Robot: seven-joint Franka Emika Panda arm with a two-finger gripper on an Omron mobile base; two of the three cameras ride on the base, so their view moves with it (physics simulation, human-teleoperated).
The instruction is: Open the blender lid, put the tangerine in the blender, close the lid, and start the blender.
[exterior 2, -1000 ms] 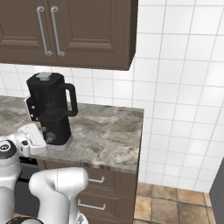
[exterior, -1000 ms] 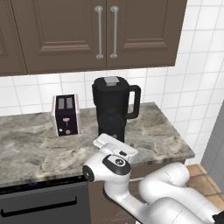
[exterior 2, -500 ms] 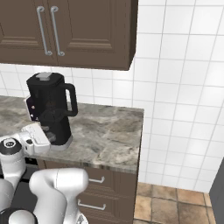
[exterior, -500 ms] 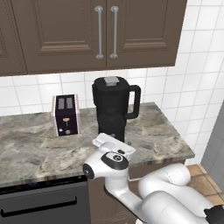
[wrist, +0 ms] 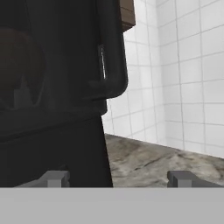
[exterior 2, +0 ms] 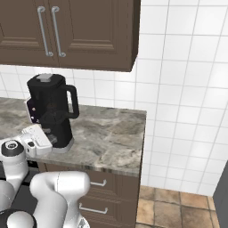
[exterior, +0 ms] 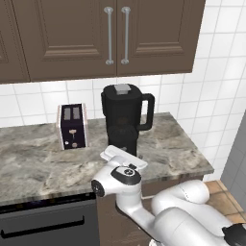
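**Claw low at the blender's base, jaws apart**

Seen in the hand view: gripper (wrist: 118,179) with two grey tips poking up at the bottom edge, one at 7 o'clock, one at 5 o'clock, well apart, nothing clamped between. Left tip just in front of the black base of the blender (wrist: 52,109); right tip over bare counter (wrist: 153,159). Contact with the base impossible to judge at this closeness.

Filling the left half of that view: dark jug wall and curved side handle, top cut off by the frame. Front knob not made out. Something dim and reddish-brown behind the jug glass at 10 o'clock, too murky to name.

From the left base view: white hand sitting at 6 o'clock of the blender (exterior: 124,120), fingers hidden behind the wrist. Blender lid (exterior: 122,89) seated flat on the jug, grey cap centred. Toaster (exterior: 72,126) at 9 o'clock of the blender, apart from it.

From the right base view: blender (exterior 2: 51,111) near the left edge, lid (exterior 2: 44,79) on, hand just beside its base at 8 o'clock.

Tangerine: cannot place it with certainty.
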